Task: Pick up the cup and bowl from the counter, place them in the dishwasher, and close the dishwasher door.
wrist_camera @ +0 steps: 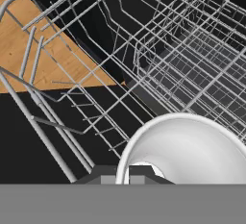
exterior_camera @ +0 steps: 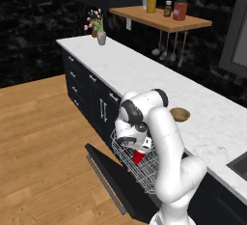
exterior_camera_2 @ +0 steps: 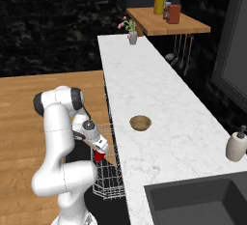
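From the left base view, the pincer point(exterior_camera: 140, 152) is clenched on the small red cup point(exterior_camera: 138, 157), holding it low over the white wire rack point(exterior_camera: 126, 155) of the open dishwasher, above its dropped black door point(exterior_camera: 113, 178), while the tan bowl point(exterior_camera: 179, 114) sits on the white marble table point(exterior_camera: 144, 74). From the right base view, the cup point(exterior_camera_2: 99, 155) hangs over the rack and the bowl point(exterior_camera_2: 140, 122) lies well apart on the table; both look light and stiff, the cup likely slick plastic best held by its wall, the shallow bowl by its rim. In the hand view, the cup's white rim and inside point(wrist_camera: 187, 146) loom large over the rack wires.
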Tool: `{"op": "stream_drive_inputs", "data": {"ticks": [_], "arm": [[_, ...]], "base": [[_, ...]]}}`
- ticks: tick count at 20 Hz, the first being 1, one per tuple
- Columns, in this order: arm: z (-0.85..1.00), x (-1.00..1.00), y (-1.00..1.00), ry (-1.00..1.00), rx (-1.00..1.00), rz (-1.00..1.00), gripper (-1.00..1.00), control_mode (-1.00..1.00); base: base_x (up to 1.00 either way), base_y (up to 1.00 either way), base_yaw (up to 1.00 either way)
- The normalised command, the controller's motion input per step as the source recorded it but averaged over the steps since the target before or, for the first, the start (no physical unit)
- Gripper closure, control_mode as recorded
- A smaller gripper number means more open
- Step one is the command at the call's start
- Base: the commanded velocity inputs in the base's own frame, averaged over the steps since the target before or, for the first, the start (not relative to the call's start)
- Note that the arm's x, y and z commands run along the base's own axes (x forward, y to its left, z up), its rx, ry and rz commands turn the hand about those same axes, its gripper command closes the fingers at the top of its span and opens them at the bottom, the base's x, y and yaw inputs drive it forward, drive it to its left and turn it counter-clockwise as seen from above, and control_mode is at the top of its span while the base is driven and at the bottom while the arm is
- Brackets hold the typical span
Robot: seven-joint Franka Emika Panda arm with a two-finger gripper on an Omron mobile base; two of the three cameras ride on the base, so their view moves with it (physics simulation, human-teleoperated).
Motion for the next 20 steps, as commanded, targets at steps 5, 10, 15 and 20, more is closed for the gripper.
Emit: {"op": "stream_drive_inputs", "data": {"ticks": [5, 10, 15, 20], "arm": [[-0.62, 0.07, 0.0, -0.08, 0.0, 0.0, 1.0, -1.0], [-0.58, 0.0, 0.02, -0.03, 0.0, 0.0, 1.0, -1.0], [-0.65, 0.0, 0.02, 0.0, 0.0, 0.0, 1.0, -1.0], [-0.53, 0.0, 0.02, 0.0, 0.0, 0.0, 1.0, -1.0]], "base": [[0.0, 0.0, 0.0], [0.0, 0.0, 0.0], [0.0, 0.0, 0.0], [0.0, 0.0, 0.0]]}}
